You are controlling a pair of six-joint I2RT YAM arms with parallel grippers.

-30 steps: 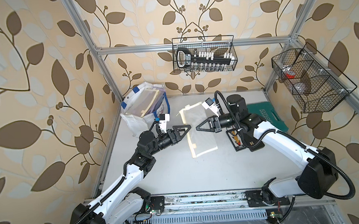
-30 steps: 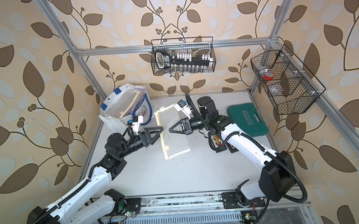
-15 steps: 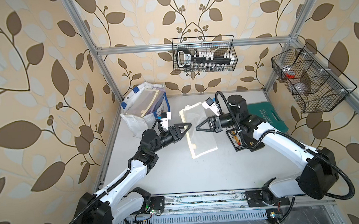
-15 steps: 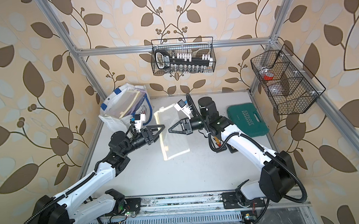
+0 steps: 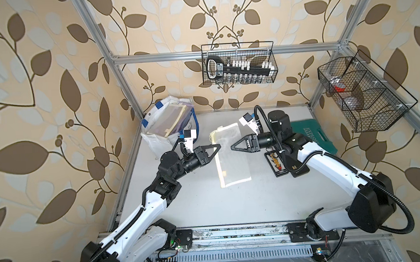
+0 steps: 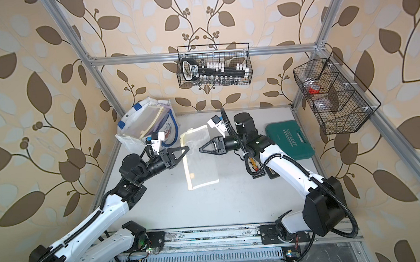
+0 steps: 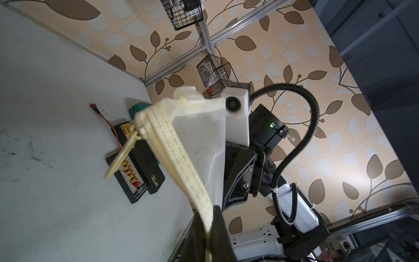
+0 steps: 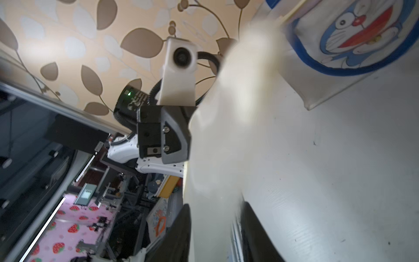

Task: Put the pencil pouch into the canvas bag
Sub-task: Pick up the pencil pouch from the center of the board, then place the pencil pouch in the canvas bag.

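Surrounding everything, leaf wallpaper (image 5: 37, 103); scuffed white tabletop (image 5: 234, 205), canvas bag (image 5: 154, 141) in corner

1. The pencil pouch (image 5: 231, 160) is in the middle, between my left gripper (image 5: 219, 147) at its left edge and my right gripper (image 5: 233, 147) at its right.
2. The canvas bag (image 5: 151, 140) sits in the back left corner, behind my left gripper.
3. The tool case (image 5: 315, 134) lies back right, and the battery charger (image 5: 277, 164) lies before it, partly under my right arm.
4. The back wire basket (image 5: 238, 64) hangs on the rear wall and the side wire basket (image 5: 363, 95) on the right wall.

Bright, even light fills both top views; the pencil pouch (image 8: 226, 136) blurs close to the right wrist camera.
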